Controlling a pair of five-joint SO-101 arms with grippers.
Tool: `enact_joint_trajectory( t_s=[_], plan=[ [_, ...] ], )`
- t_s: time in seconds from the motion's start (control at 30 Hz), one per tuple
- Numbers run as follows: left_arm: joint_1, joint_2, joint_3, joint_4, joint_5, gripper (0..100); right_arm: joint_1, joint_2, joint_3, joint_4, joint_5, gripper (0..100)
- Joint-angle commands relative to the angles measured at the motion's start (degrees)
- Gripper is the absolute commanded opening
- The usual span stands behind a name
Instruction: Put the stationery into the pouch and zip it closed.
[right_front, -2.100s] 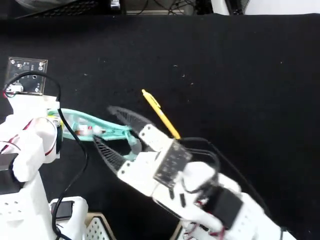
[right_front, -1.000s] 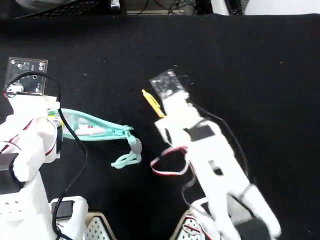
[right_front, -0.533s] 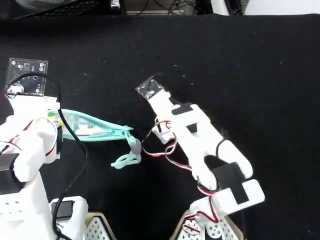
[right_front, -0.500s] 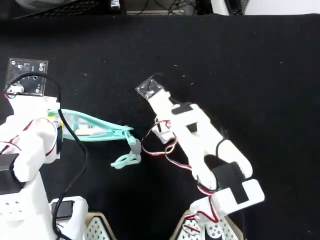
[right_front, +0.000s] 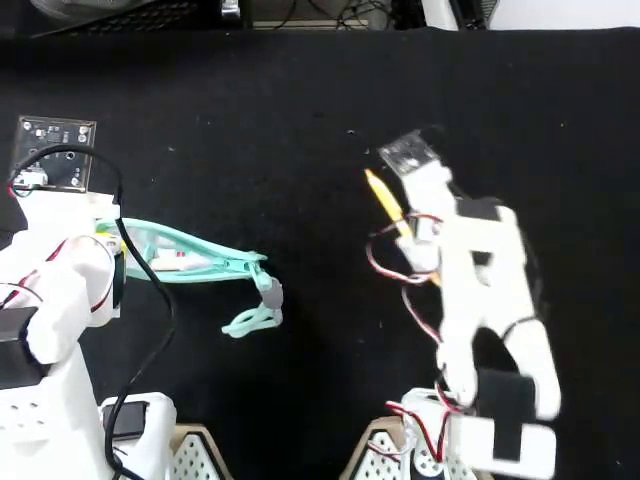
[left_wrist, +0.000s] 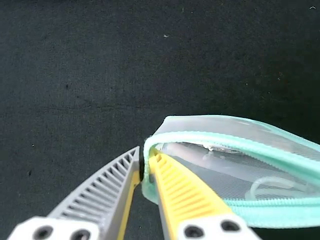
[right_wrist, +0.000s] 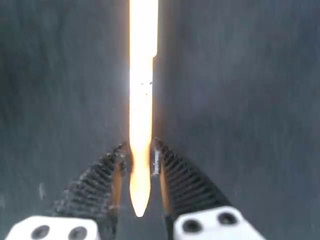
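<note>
At the right gripper (right_wrist: 141, 150): jaws clamped on the yellow pen (right_wrist: 142, 75), gripping it close to one pointed end. That end sits back between the black fingers (right_wrist: 176, 175), and the rest of the barrel sticks straight out past the tips. From above, the pen (right_front: 383, 198) is right of centre over the black table (right_front: 520, 100). It's slanted, free end pointing far-left, other end hidden under the white right arm (right_front: 480, 280). Can't tell whether it's lifted or touching the cloth. Left gripper (left_wrist: 145, 161): jaws pinched together on the end edge of the pouch (left_wrist: 240, 160), grey finger (left_wrist: 107, 182) on one side of the teal rim, yellow finger (left_wrist: 180, 192) on the other. Pouch is clear with teal zipper edging. The two zipper edges stand apart at the gripped end, so the mouth is open there. High view has the pouch (right_front: 190, 255) at the left of the table, right beside the left arm (right_front: 50, 290). Its edges converge toward the right end, where a grey zipper pull (right_front: 270, 292) and a teal loop (right_front: 250, 320) trail toward the near side. A small red-marked item (right_front: 178, 262) shows through the clear side; can't tell what it is. Pen and pouch are well apart, pen to the right.
</note>
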Motion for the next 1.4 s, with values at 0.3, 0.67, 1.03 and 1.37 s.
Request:
enact_joint_trajectory(
  t_s=[0.3,0.67,1.03,1.37],
  plan=[
    [-0.5,0.5,2.2,0.7,-0.1,3,3.4,-6.7,2.3,6.8,9.5,23.4],
    [-0.5,0.5,2.2,0.7,-0.1,3,-10.3,-0.7,-7.0,-2.1,-2.5,23.0],
    [-0.5,0.5,2.3,0.7,-0.2,3,-9.1,31.2,-30.0,3.5,-6.9,23.0],
    [-0.5,0.5,2.3,0.7,-0.4,3,-8.6,43.6,-43.5,9.5,-6.9,2.5]
  ],
)
